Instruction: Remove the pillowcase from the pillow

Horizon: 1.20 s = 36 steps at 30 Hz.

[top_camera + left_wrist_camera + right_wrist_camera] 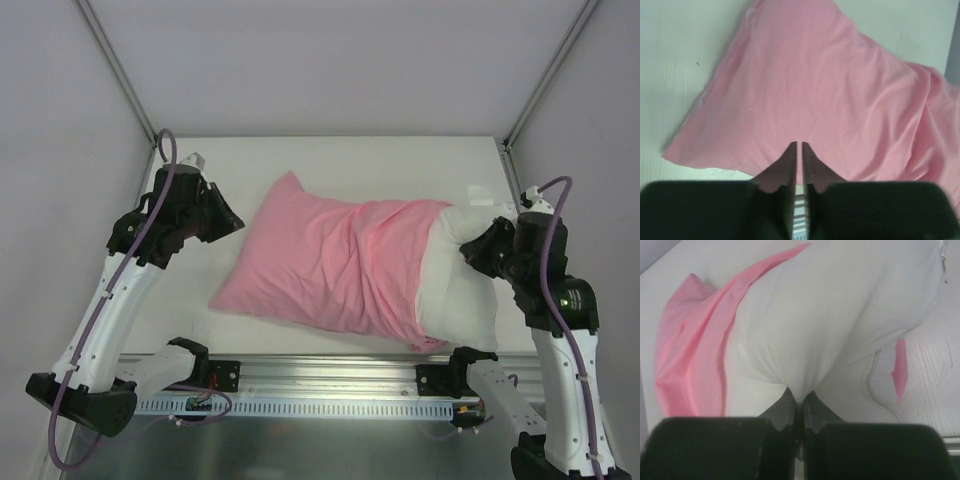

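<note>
A pink pillowcase (330, 265) lies slantwise across the middle of a white table (380, 160), still covering most of a plump white pillow (460, 290); the pillow's bare right end bulges from the cover's open mouth, close to the table's right edge. The cover's near long edge runs just beside the table's front edge and the metal rail (330, 375); a broad strip of bare tabletop lies beyond it toward the far edge, and more to its left. The cloth is smooth with a slight sheen, slack and pointed at its two left corners, bunched into diagonal creases where it meets the pillow; the pillow's fabric is matt, soft and rounded. The left gripper (799, 146) hangs over the cover's left part, its fingers pressed together to a thin slit; they do not touch the cloth. The right gripper (800, 396) pinches a drawn-up fold of the white pillow fabric at its exposed end, the material puckering into the closed fingers.
</note>
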Motion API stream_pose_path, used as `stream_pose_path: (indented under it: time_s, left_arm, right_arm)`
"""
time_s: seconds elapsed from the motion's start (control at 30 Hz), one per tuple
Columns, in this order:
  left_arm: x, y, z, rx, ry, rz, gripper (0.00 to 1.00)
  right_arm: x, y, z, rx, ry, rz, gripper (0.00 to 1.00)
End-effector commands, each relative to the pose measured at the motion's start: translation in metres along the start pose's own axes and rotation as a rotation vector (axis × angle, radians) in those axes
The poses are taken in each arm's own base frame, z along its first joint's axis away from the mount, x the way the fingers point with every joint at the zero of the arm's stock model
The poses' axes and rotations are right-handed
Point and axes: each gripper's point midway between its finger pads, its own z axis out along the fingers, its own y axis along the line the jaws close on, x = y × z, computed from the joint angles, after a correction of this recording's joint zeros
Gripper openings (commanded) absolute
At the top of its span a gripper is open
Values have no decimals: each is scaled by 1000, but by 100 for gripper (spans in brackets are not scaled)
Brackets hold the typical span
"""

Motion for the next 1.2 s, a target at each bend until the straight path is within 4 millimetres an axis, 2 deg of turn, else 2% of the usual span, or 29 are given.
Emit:
stream_pose_path:
  time_s: [0.0, 0.03, 0.07, 0.1, 0.17, 0.2, 0.3, 0.33, 0.43, 0.5, 0.53, 0.63, 0.67, 0.7, 0.73, 0.77, 0.8, 0.83, 0.9, 0.93, 1.0, 1.03, 1.07, 1.13, 1.17]
  left_arm:
    - [28, 1, 17, 2, 132, 52, 17]
    - [33, 5, 20, -7, 145, 52, 32]
    - [34, 8, 20, -13, 142, 52, 52]
    - [33, 11, 16, -11, 120, 61, 84]
    - [42, 20, 15, -21, 126, 87, 95]
    - [47, 23, 16, -18, 140, 91, 98]
    - [80, 42, 26, -40, 230, 80, 99]
    - [94, 56, 33, -79, 261, 75, 99]
    - [110, 80, 45, -154, 270, 52, 99]
    - [117, 84, 51, -152, 280, 40, 99]
    - [129, 86, 56, -140, 317, 32, 99]
    - [141, 84, 72, -105, 354, 19, 99]
    - [143, 77, 77, -61, 373, 16, 96]
    - [146, 72, 79, -32, 384, 16, 87]
    - [147, 68, 79, -7, 390, 19, 73]
    - [145, 65, 78, 7, 387, 25, 29]
    - [141, 65, 77, 2, 369, 27, 6]
    - [133, 64, 75, -4, 344, 28, 0]
    - [120, 72, 66, -63, 287, 26, 0]
    - [107, 72, 59, -81, 241, 24, 0]
    - [81, 87, 46, -164, 137, -1, 0]
    - [68, 88, 33, -176, 99, -3, 0]
    - [53, 101, 27, -230, 51, -34, 0]
    - [30, 109, 9, -279, -14, -42, 0]
    - [22, 115, 3, -304, -36, -56, 0]
  right_arm:
    - [-3, -17, 30, 85, 23, -11, 1]
    - [-3, -21, 40, 106, 47, -10, 1]
    - [-2, -19, 44, 89, 68, -4, 1]
    - [-6, -25, 49, 105, 72, 6, 1]
    - [-8, -27, 59, 99, 101, 38, 1]
    - [-11, -32, 62, 108, 97, 59, 1]
    - [-18, -34, 70, 99, 101, 95, 1]
    - [-20, -33, 71, 90, 100, 101, 1]
    - [-26, -33, 74, 88, 97, 117, 1]
    - [-28, -33, 77, 82, 104, 129, 1]
    - [-29, -33, 77, 80, 103, 134, 1]
    - [-29, -33, 85, 70, 125, 155, 1]
    - [-30, -34, 87, 74, 126, 165, 1]
    - [-32, -35, 89, 74, 125, 170, 1]
    - [-31, -37, 94, 83, 140, 178, 1]
    - [-34, -38, 95, 87, 137, 186, 1]
    - [-36, -39, 97, 93, 137, 196, 1]
    - [-37, -40, 99, 96, 142, 204, 1]
    - [-46, -39, 97, 93, 119, 226, 1]
    - [-50, -39, 95, 94, 110, 232, 1]
    - [-65, -37, 85, 94, 58, 246, 1]
    - [-70, -39, 80, 102, 38, 253, 1]
    - [-78, -44, 74, 116, 10, 271, 1]
    - [-89, -47, 65, 120, -23, 315, 1]
    - [-96, -57, 60, 138, -51, 358, 1]
